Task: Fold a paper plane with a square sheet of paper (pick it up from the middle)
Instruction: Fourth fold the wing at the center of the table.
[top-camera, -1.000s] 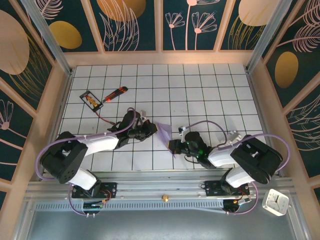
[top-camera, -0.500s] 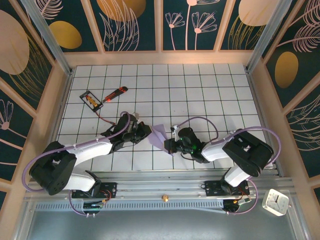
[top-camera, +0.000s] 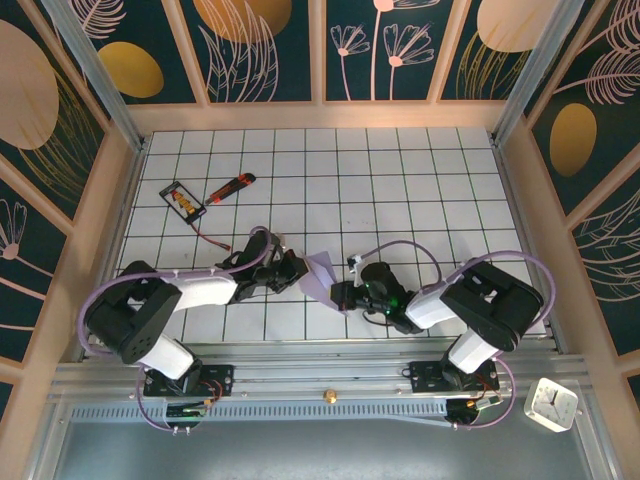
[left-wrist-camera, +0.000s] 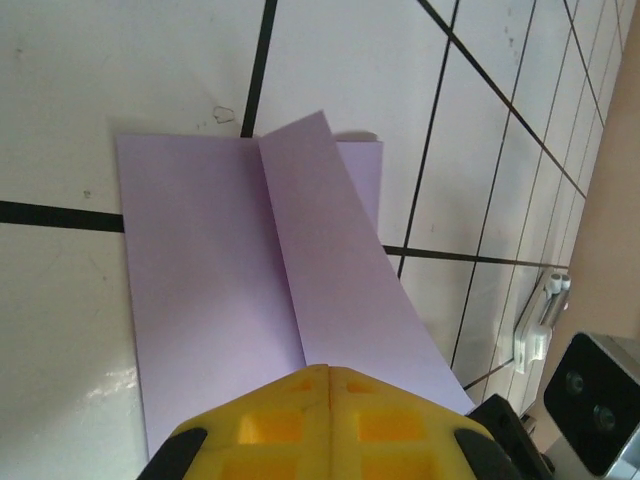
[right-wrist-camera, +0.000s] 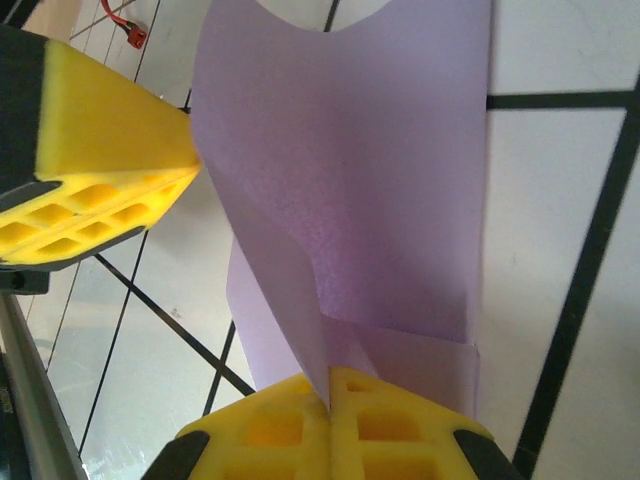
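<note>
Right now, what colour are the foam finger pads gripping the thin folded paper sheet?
Bright yellow foam pads, clearest in the right wrist view.

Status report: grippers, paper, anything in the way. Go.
Left gripper shut but empty, at paper sheet; right gripper shut on its other side. Sheet creased, held by the right gripper only. Utility knife and black-framed card far left, apart from it.
</note>
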